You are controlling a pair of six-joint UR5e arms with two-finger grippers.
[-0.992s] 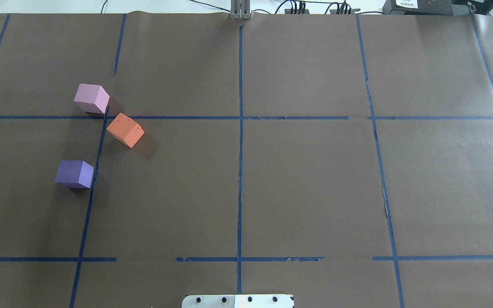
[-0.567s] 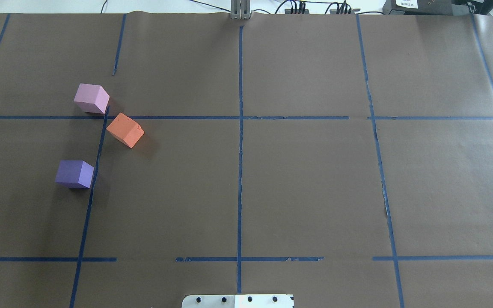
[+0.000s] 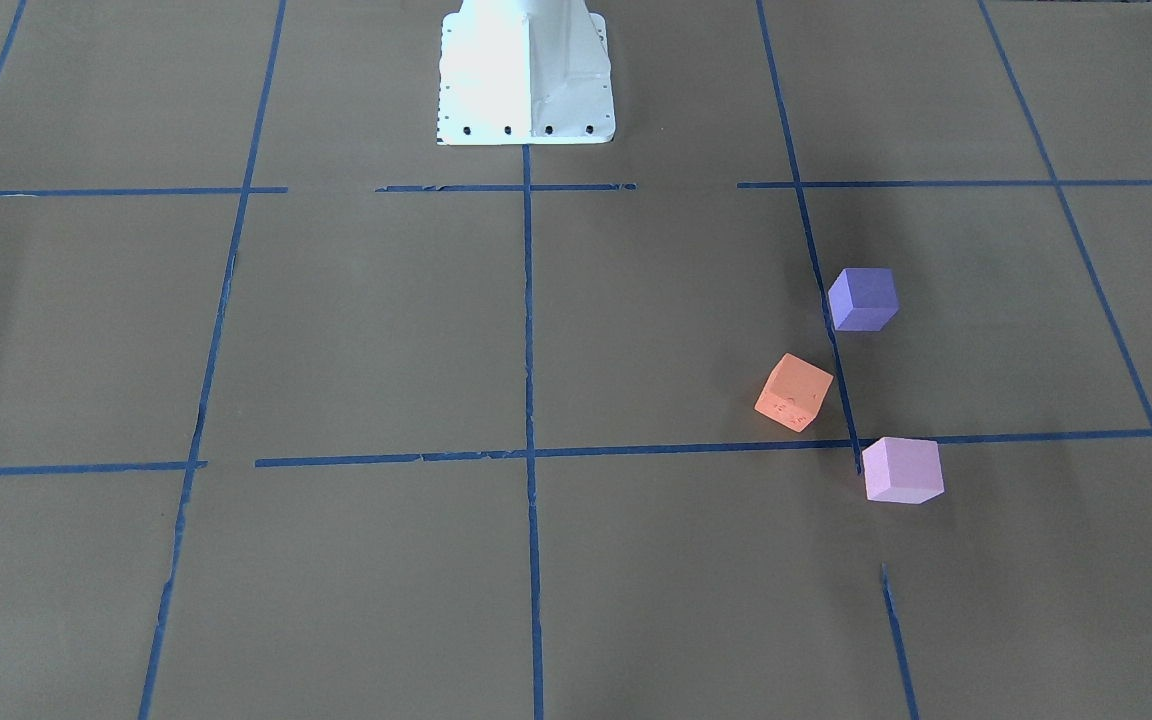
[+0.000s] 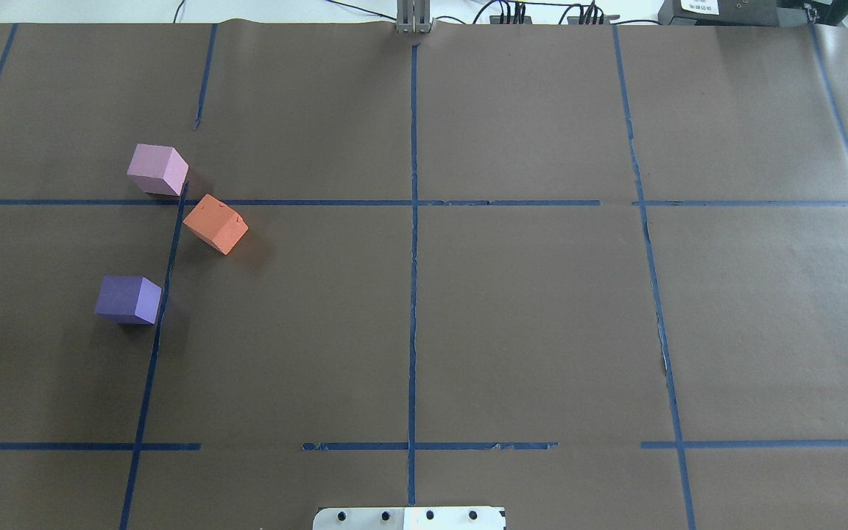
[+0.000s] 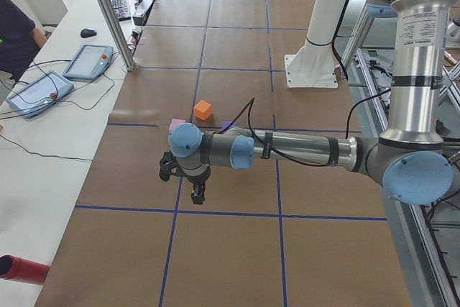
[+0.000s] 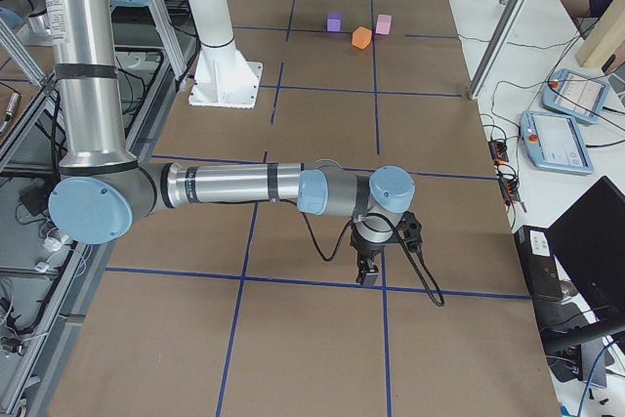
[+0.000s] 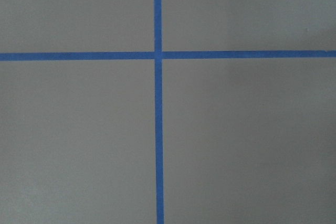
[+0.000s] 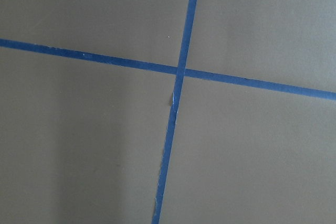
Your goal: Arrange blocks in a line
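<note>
Currently scattered rather than lined up: three foam blocks on the brown paper table cover [image 4: 527, 309], all on the robot's left side. Farthest from the base, pale pink block [image 4: 157, 169], sitting just beyond a crossing of blue tape lines [image 4: 413, 294], with its near corner right at that crossing. Just beside it, nearer the base and a little toward the table's middle, orange block [image 4: 215, 224], turned at an angle to the grid, close to the pink one but apart from it, with a tape line between them. Nearer the base again, purple block [image 4: 128, 299], well apart from the orange one, on the outer side of that same tape line and almost touching it. All three flat on the paper, none held.

Visible mainly from the side cameras: left gripper [image 5: 194, 193], pointing down above the paper near a tape crossing, on the table's left-end side of the blocks and apart from them. Cannot tell whether its fingers are spread or pressed together. Likewise right gripper [image 6: 369, 271], pointing down over a tape crossing toward the table's right end, far from the blocks; cannot tell its finger state either. Both wrist cameras filled with paper and crossed tape. At the middle of the robot's side of the table, white robot pedestal [image 3: 524, 80].
</note>
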